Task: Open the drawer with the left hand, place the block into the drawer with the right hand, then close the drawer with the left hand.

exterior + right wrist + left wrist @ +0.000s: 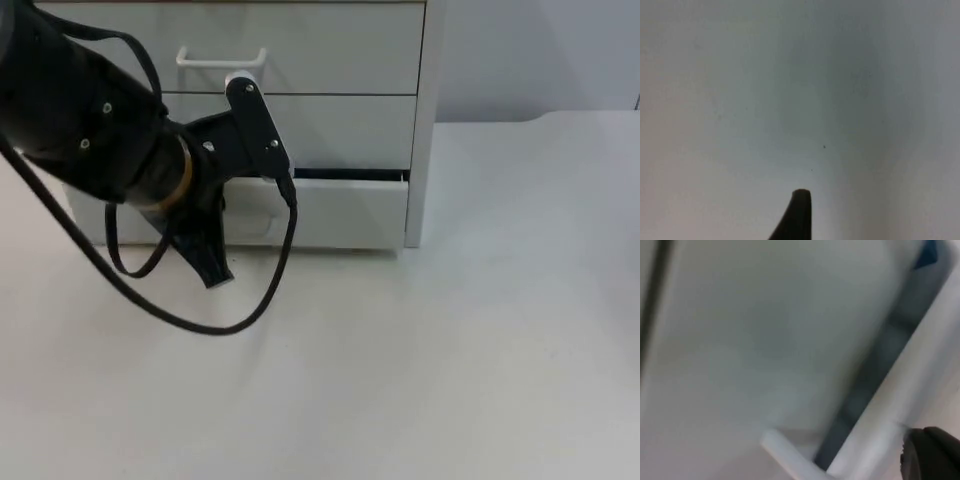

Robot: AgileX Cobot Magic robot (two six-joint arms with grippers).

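A white drawer unit (330, 60) stands at the back of the table. Its top drawer carries a white handle (220, 58). The bottom drawer (345, 212) is pulled out a little, with a dark gap (350, 175) above its front. My left gripper (215, 268) hangs close in front of that drawer's left half, pointing down at the table. The left wrist view, blurred, has the drawer front (765, 340), a white handle bar (785, 452) and a small blue patch (927, 252) inside the gap, possibly the block. My right gripper (799, 212) waits over bare table.
The white table top (480, 330) stretches in front of and to the right of the drawer unit. A grey partition wall (540, 50) closes off the back. The left arm's bulk (80, 110) covers the unit's left side.
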